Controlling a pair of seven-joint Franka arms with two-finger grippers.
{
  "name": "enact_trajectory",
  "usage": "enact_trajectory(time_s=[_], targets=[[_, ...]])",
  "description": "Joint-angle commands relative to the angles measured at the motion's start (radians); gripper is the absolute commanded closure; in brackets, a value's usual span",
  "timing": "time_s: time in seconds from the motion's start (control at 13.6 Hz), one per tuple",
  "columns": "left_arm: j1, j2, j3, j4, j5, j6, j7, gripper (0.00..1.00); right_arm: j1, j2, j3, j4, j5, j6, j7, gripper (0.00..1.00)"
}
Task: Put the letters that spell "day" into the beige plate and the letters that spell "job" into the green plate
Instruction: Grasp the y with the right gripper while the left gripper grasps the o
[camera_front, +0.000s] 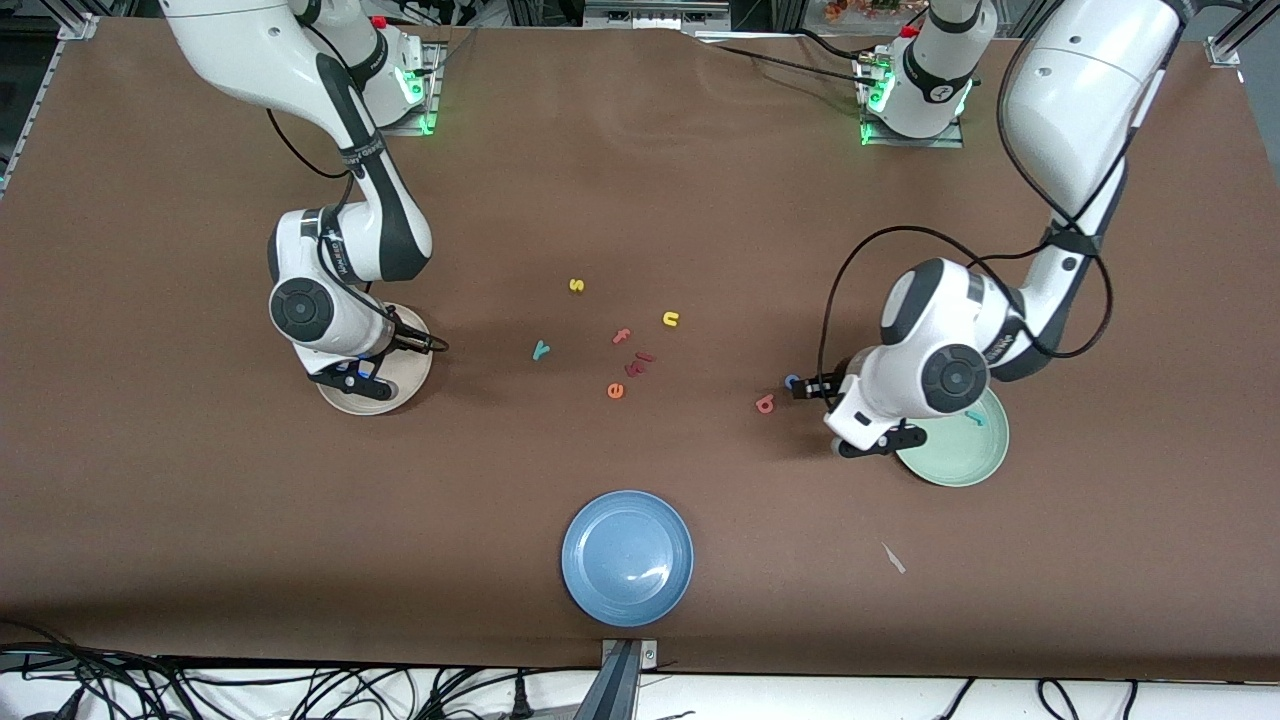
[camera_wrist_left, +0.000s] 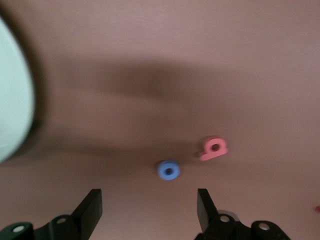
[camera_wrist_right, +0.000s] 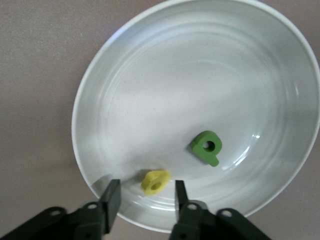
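Hovering over the beige plate (camera_front: 400, 395), the right gripper (camera_wrist_right: 143, 197) is seen with its fingers parted a little, holding nothing; the yellow a (camera_wrist_right: 155, 181) lies loose in the plate between the fingertips, near the rim, and the dark green d (camera_wrist_right: 207, 147) lies beside it, nearer the plate's middle. The left gripper (camera_wrist_left: 149, 207) is held just beside the green plate (camera_front: 960, 460), jaws wide and empty, over bare table by the blue o (camera_wrist_left: 169, 170) and the salmon b (camera_wrist_left: 214, 148), which lie apart. A teal j (camera_front: 973, 419) rests in the green plate. The teal y (camera_front: 541, 349) is left on open table, with free room around it.
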Motion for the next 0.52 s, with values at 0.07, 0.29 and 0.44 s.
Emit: enact_trajectory(time_s=[0.07,0.29,0.44], targets=[[-0.030,0.062,0.003,0.001,-0.017,0.075,-0.106,0.39,0.008,-0.029,0.021,0.074,0.010,-0.080,0.034,0.00],[-0.042,0.094,0.006,0.000,-0.006,0.077,-0.134,0.47,0.013,-0.018,0.104,0.140,0.010,-0.092,0.215,0.00],[-0.042,0.101,0.007,-0.002,-0.006,0.077,-0.134,0.48,0.013,-0.015,0.163,0.145,0.010,-0.045,0.319,0.08]])
